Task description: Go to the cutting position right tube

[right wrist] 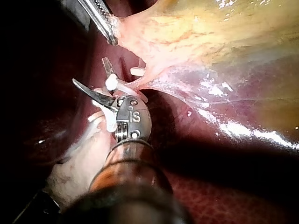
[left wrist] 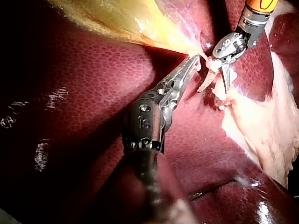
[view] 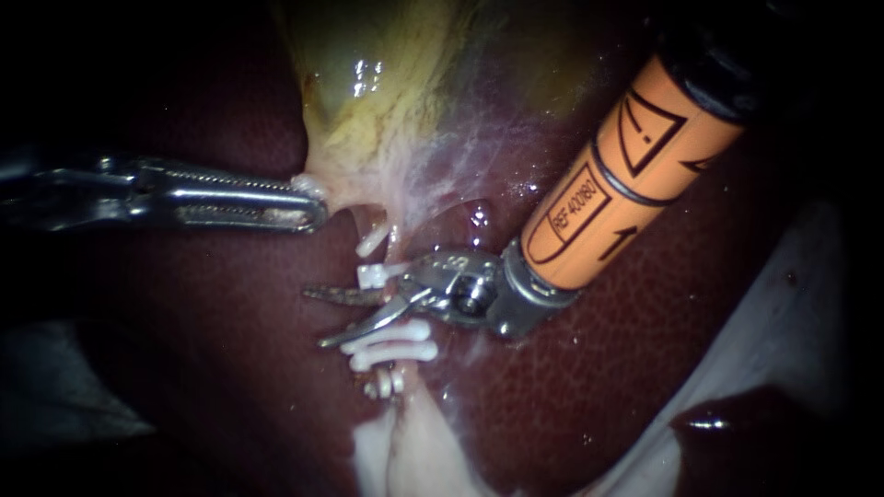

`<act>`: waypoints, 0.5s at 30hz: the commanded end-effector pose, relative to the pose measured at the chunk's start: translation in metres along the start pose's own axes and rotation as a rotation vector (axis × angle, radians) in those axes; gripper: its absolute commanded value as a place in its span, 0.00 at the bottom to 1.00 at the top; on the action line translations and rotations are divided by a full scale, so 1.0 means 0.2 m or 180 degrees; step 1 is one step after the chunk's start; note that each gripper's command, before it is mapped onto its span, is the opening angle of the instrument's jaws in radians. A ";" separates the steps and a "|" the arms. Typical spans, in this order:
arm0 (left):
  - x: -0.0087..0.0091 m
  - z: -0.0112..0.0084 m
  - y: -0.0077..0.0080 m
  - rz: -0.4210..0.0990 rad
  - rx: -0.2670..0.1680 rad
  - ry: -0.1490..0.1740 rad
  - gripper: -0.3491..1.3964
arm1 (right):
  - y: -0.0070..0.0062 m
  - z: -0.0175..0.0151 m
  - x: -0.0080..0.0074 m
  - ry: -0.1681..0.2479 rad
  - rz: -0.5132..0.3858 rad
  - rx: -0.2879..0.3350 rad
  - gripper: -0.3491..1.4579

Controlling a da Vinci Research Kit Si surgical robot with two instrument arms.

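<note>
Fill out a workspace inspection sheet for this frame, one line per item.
Surface: liver, dark red, glistening.
Job's things: gallbladder, pale yellow; tube below it carrying white clips.
Clutter: nothing seen.
Tools: left tool shut on the gallbladder's lower edge; right tool open, blades apparently astride the tube between clips.
Cables: nothing seen.
Surroundings: pale sheet beside the liver.

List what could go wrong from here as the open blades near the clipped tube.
1. The right instrument's open blades lie close to the white clips; closing off-mark might strike a clip.
2. Their tips reach over the liver and could nick it.
3. The left instrument's jaws hold the gallbladder's edge; a slip there could shift the target.
</note>
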 end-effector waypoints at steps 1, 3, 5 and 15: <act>0.000 0.000 0.000 0.0000 0.0001 0.0000 0.00 | 0.000 0.000 0.000 -0.0004 0.0036 0.0003 0.94; 0.000 0.000 0.000 0.0000 0.0001 0.0000 0.00 | -0.001 0.000 0.001 0.0006 0.0074 0.0008 0.94; 0.000 0.000 0.000 0.0000 0.0000 0.0000 0.00 | -0.002 0.000 0.002 0.0025 0.0114 0.0020 0.95; 0.000 -0.001 -0.001 0.0002 0.0006 0.0001 0.00 | -0.014 0.000 0.009 0.0047 0.0173 0.0025 0.97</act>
